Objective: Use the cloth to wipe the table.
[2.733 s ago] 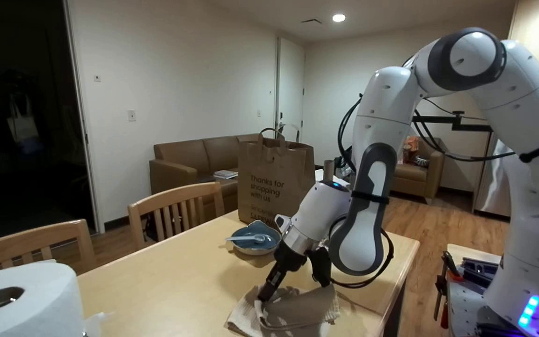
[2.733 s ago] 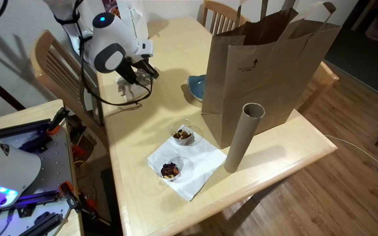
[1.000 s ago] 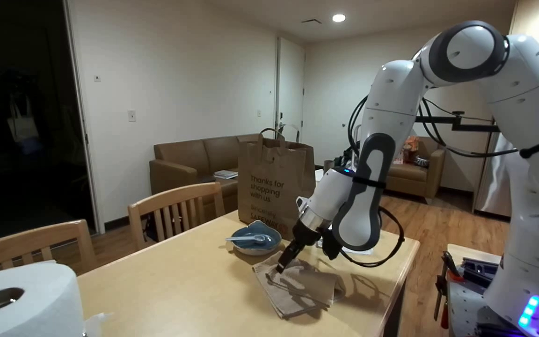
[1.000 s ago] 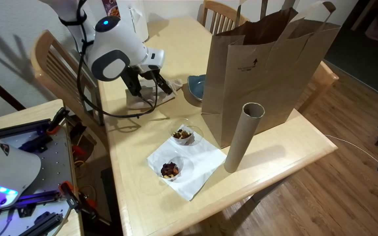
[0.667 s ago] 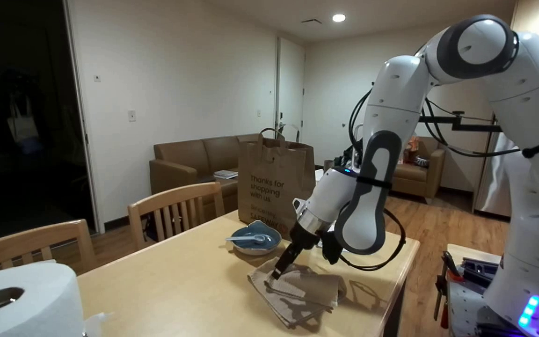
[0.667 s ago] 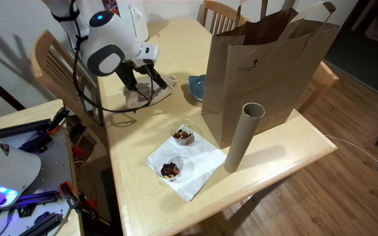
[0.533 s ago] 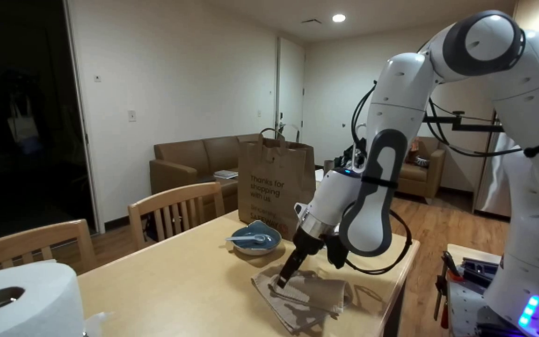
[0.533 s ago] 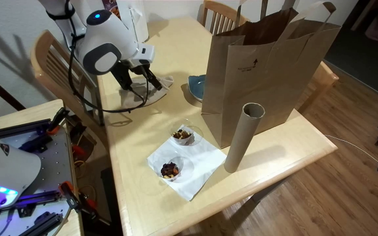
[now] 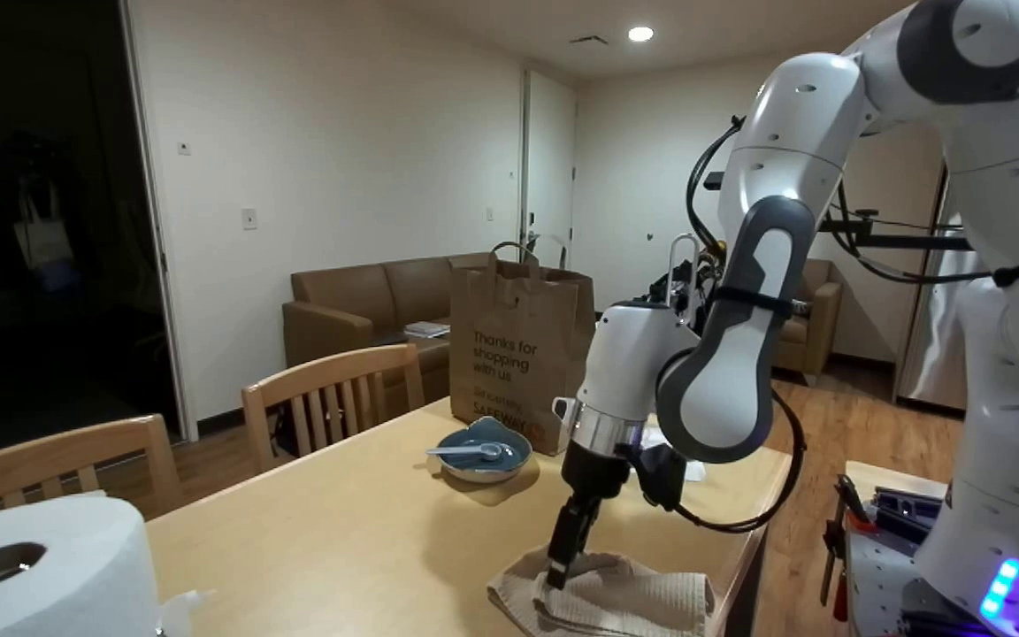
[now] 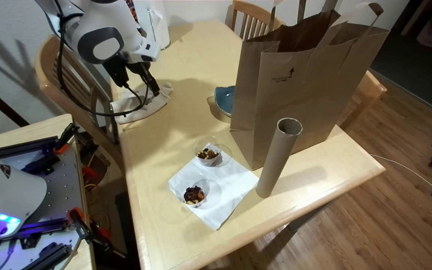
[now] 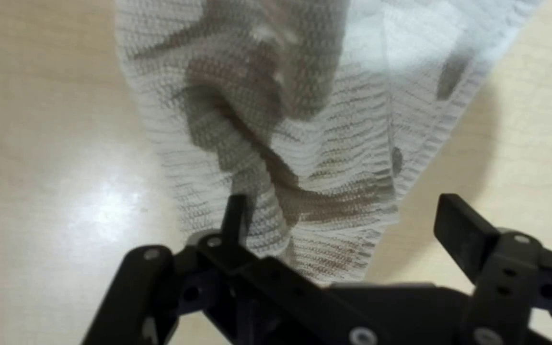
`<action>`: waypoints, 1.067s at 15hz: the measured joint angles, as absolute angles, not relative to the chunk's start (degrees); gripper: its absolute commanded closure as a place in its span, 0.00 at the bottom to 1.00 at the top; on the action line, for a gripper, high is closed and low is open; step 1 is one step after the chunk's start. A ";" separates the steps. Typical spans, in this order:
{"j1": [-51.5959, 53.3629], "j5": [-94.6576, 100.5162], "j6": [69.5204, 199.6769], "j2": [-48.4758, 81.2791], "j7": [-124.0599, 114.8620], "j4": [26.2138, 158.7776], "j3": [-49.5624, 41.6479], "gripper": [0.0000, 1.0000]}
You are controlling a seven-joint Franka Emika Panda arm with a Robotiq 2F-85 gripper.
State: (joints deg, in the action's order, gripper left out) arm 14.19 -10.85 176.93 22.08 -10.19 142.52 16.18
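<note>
- On the tabletop, near one long edge, lies the cloth, rumpled and folded over itself.
- Just over the cloth, the hand points down with its fingers spread wide, gripping nothing; whether a fingertip touches it, I cannot tell.
- Near the cloth sits the bowl, a spoon resting in it.
- Farther from the cloth stands the bag, upright.
- Well apart from the cloth: a sheet bearing two cups, and an upright tube.
- Across the cloth from these: the roll.
</note>
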 measured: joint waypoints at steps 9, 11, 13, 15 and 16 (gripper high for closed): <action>15.35 -9.74 176.93 22.25 -10.26 142.51 14.34 0.00; 18.85 -8.60 175.47 22.47 -10.78 140.64 12.07 0.00; 25.11 -6.17 172.23 22.51 -13.71 136.91 8.43 0.00; 29.18 -4.66 168.09 22.97 -16.09 132.80 7.15 0.00; 29.99 -4.45 167.62 23.15 -16.67 131.82 7.09 0.00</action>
